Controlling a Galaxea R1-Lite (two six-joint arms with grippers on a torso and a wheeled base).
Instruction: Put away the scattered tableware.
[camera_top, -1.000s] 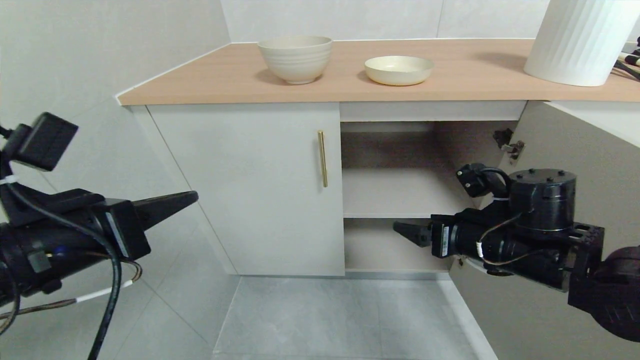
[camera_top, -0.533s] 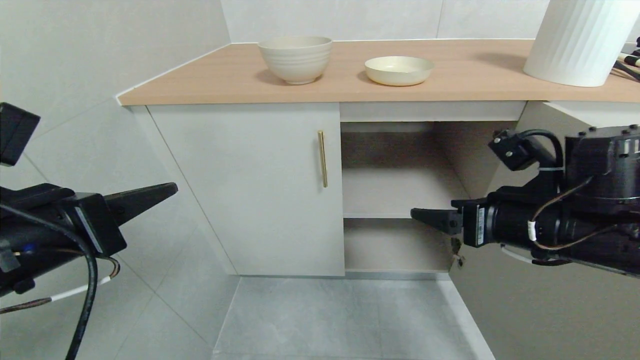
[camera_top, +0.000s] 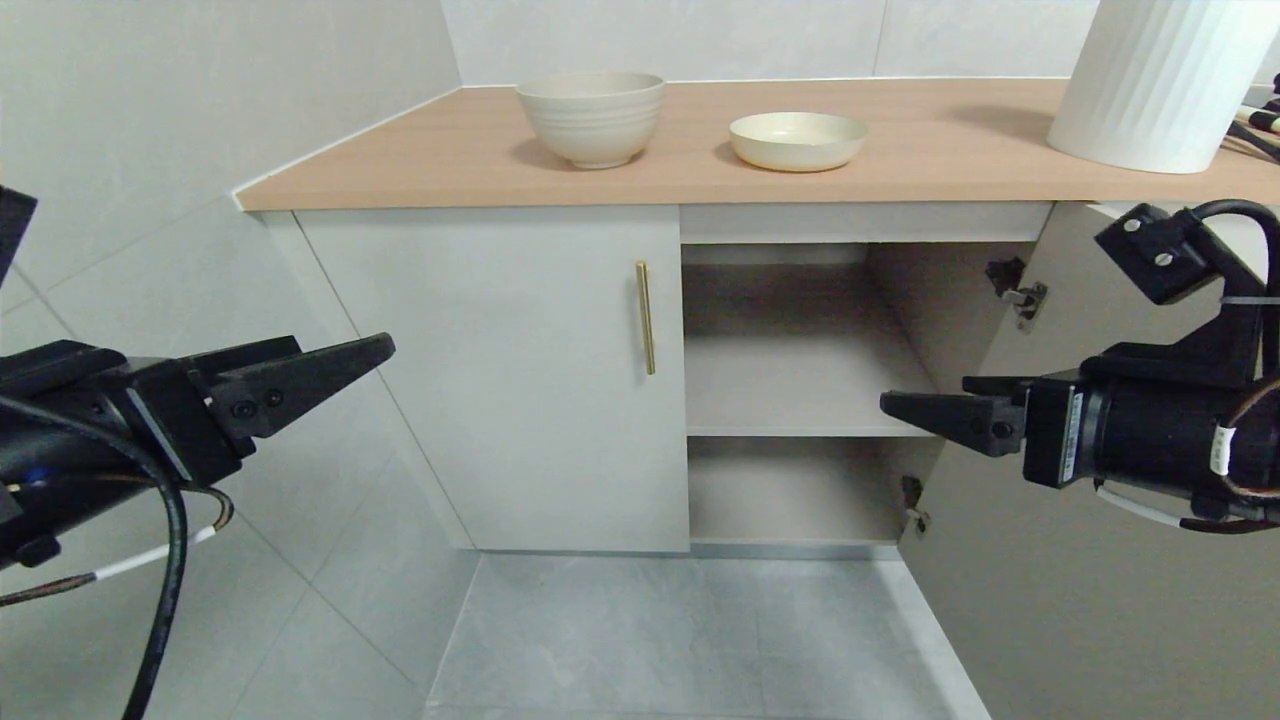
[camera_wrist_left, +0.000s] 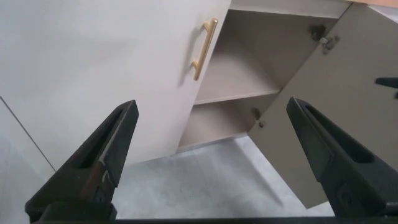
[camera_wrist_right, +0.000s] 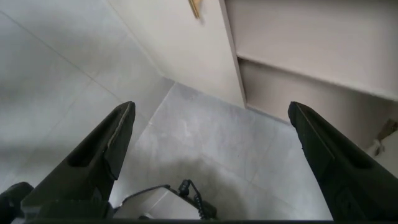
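Left gripper (camera_top: 340, 360): low on the left, in front of the tiled wall, below counter level. Jaws spread wide, nothing between them; the left wrist view confirms it (camera_wrist_left: 211, 104).

Closed door (camera_top: 500, 380) with brass handle (camera_top: 645, 317) covers the left half of the cupboard (camera_top: 900, 290).

Counter (camera_top: 400, 170) above. A deep ribbed bowl (camera_top: 590, 115) stands upright towards its left end. A shallow dish (camera_top: 797, 138) sits near it on the right, not touching. Both are untouched, so nothing has been put away.

The right half of the cupboard is open, with a bare middle shelf (camera_top: 790, 385) and a lower compartment (camera_top: 780, 495).

Right gripper (camera_top: 925, 405): level with the shelf edge, just in front of the opening. Jaws wide apart and empty, as in the right wrist view (camera_wrist_right: 210, 107). The open door (camera_top: 1050, 600) swings out beside this arm. A white ribbed container (camera_top: 1160, 80) stands at the counter's right end.

Step in hand, as I judge it: fetch the first piece.
- Lift the arm clear of the counter edge before going forward.
- Come down over the rim and pinch one wall, one finger inside and one outside.
- Glazed ware likely slips, so close firmly and carry it level.
- The dish is nearer the right arm, and its low rim needs a shallow grip.
- Mind the open door and its hinge on the way down to the shelf.
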